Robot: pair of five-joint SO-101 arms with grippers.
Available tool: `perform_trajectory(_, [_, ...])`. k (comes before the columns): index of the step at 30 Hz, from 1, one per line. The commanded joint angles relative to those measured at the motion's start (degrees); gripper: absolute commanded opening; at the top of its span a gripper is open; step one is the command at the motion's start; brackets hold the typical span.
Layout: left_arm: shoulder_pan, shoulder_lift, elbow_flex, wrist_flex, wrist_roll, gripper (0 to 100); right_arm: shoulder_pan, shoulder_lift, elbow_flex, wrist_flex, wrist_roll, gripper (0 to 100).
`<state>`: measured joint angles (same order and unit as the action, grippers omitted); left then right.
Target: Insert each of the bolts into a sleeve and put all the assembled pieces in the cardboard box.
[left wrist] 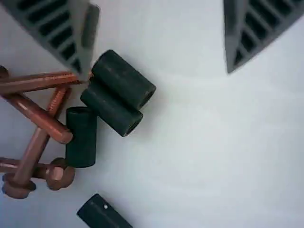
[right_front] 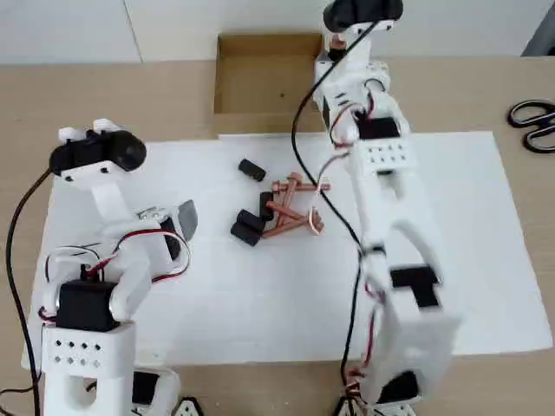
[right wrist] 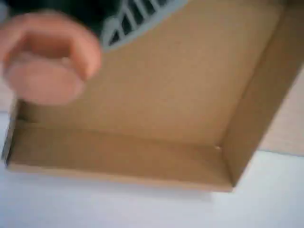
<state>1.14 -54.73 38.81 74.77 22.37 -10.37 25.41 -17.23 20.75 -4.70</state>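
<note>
A white paper sheet [right_front: 260, 295] is covering the wooden table [right_front: 486, 87], and an open brown cardboard box [right_front: 260, 82] is sitting at the sheet's far edge. The right gripper [right_front: 340, 43] is hanging at the box's rim, clamping a copper-coloured metal bolt [right wrist: 47, 71]. The left gripper [left wrist: 156, 73] is hovering, spread wide, above short black cylindrical sleeves [left wrist: 121, 90] lying mid-sheet, touching the loose copper-coloured bolts [left wrist: 33, 118].
</note>
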Motion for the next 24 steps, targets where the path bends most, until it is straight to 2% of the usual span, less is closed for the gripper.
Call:
perform_trajectory(1, [-0.26, -1.23, -0.22, 0.35, -0.53, 18, -1.36, 8.22, -13.89, -3.12, 0.18, 0.4])
perform_trajectory(8, [-0.26, -1.23, -0.22, 0.35, -0.53, 18, -2.86, 20.44, -26.20, -2.86, 0.26, 0.4])
perform_trajectory(16, [-0.26, -1.23, -0.22, 0.35, -0.53, 18, -2.86, 25.89, -27.43, -3.21, 0.26, 1.4])
perform_trajectory(22, [-0.09, -1.23, -0.22, 0.35, -0.53, 18, -2.95, 27.65, -27.43, -3.21, 0.44, 21.2])
perform_trajectory(24, [-0.09, -1.23, -0.22, 0.35, -0.53, 18, -2.95, 27.65, -27.43, -3.21, 0.44, 24.0])
